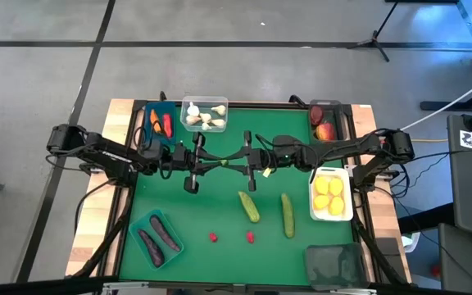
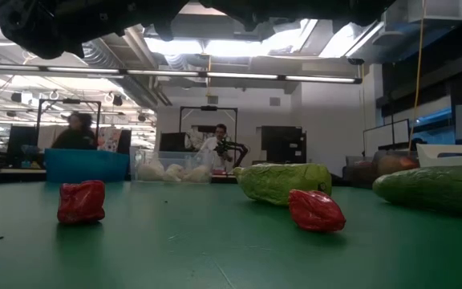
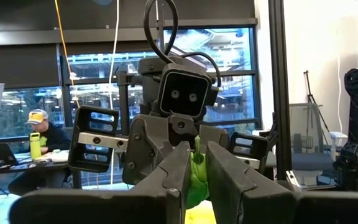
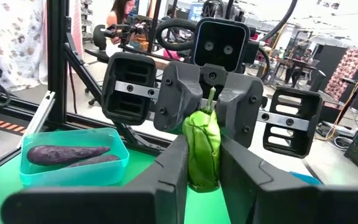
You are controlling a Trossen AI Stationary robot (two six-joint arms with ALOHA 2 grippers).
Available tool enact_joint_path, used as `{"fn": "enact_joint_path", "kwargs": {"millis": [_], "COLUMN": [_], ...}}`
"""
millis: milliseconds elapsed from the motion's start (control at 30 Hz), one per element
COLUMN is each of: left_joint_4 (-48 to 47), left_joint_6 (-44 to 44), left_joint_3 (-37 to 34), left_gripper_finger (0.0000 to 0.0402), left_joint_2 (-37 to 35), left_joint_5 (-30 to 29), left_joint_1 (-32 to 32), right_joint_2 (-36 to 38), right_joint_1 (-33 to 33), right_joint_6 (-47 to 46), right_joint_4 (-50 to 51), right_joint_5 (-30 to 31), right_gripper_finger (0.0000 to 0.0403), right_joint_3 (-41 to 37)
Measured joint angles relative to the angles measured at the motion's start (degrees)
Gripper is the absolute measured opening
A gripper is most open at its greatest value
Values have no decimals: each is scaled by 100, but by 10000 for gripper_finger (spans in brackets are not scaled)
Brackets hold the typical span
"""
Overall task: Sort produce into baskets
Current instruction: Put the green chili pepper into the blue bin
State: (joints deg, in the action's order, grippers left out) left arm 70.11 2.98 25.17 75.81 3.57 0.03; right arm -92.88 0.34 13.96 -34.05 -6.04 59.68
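Observation:
Over the middle of the table my left gripper point(image 1: 216, 162) and my right gripper point(image 1: 236, 159) meet tip to tip, both shut on one small green toy vegetable with a stem point(image 4: 202, 134); the left wrist view shows it too point(image 3: 196, 177). On the green mat lie two cucumbers point(image 1: 249, 206) point(image 1: 287, 215) and two tiny red peppers point(image 1: 213, 238) point(image 1: 251, 238). The baskets stand around the mat: blue point(image 1: 161, 123), clear with garlic point(image 1: 205, 115), white with lemons point(image 1: 329, 197), teal with eggplants point(image 1: 156, 238). My left gripper pinches the green vegetable's upper body between its two fingers, coming from the table's left and slightly raised. The vegetable stands upright, stem up, clear of the table. My right gripper pinches the same vegetable's flanks point(image 4: 199, 168) between its two fingers, level from the table's right. Its upper half and stem point(image 4: 211, 96) rise above the fingers.
A dark basket with red apples point(image 1: 324, 123) stands at the far right, another dark basket point(image 1: 334, 264) at the near right corner. Wooden borders frame the mat. People sit and stand in the room beyond the table.

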Motion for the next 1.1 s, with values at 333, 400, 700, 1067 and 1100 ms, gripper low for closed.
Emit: {"fn": "enact_joint_path", "kwargs": {"millis": [333, 400, 700, 1067, 1100], "left_joint_4": [3, 2, -892, -5390, -5766], "left_joint_6": [2, 7, 319, -1348, -1677], "left_joint_3": [0, 0, 0, 0, 0], "left_gripper_finger": [39, 39, 52, 106, 114], "left_joint_2": [-2, -2, -507, -2025, -2096], "left_joint_5": [35, 31, -2093, -5511, -5583], "left_joint_1": [0, 0, 150, 1193, 1304], "right_joint_2": [2, 2, 0, -2, -2], "right_joint_1": [-2, -2, 0, 0, 0], "right_joint_6": [-83, -85, -254, -767, -767], "right_joint_4": [438, 510, 1957, 2817, 2805], "right_joint_5": [96, 94, 727, 745, 745], "right_gripper_finger": [187, 213, 264, 264, 264], "right_joint_3": [-4, -4, -4, -4, -4]}}
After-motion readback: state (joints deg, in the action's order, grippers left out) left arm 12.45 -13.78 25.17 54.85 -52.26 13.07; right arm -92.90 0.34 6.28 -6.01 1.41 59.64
